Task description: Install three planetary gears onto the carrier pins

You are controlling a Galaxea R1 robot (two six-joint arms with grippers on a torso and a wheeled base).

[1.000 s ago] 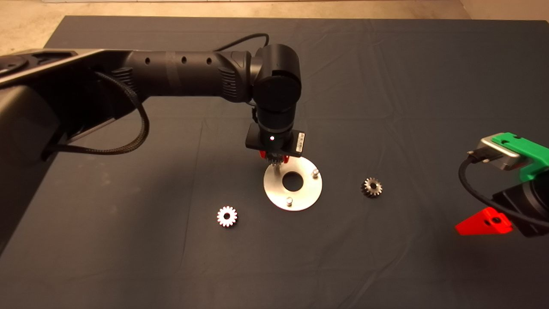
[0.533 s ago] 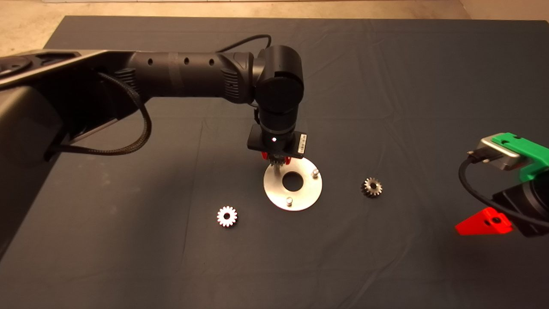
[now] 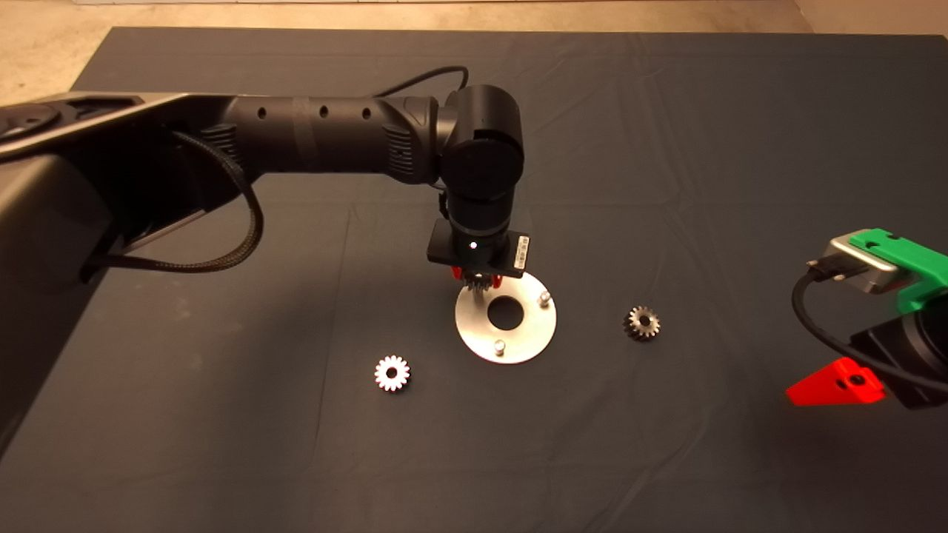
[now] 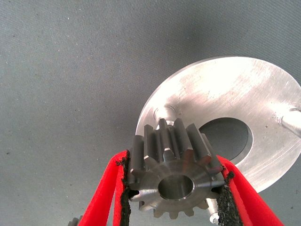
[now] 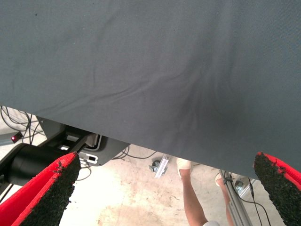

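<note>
My left gripper (image 3: 478, 280) hangs over the far left edge of the silver disc (image 3: 518, 344) and is shut on a planetary gear (image 4: 174, 176), held just above one carrier pin (image 4: 164, 113). The gear's hole sits slightly off that pin. Two other pins (image 3: 544, 297) (image 3: 500, 346) stand bare on the disc. A bright gear (image 3: 392, 373) lies on the mat to the disc's lower left. A darker gear (image 3: 642, 323) lies to its right. My right gripper (image 5: 164, 188) is open and parked at the mat's right edge (image 3: 837, 389).
The dark mat (image 3: 666, 148) covers the table, with slight wrinkles. In the right wrist view a person's legs (image 5: 193, 197) and cables show on the floor past the mat's edge.
The left arm has shifted slightly, keeping the gear at about the same height. The loose gears, the disc and the right arm have not moved.
</note>
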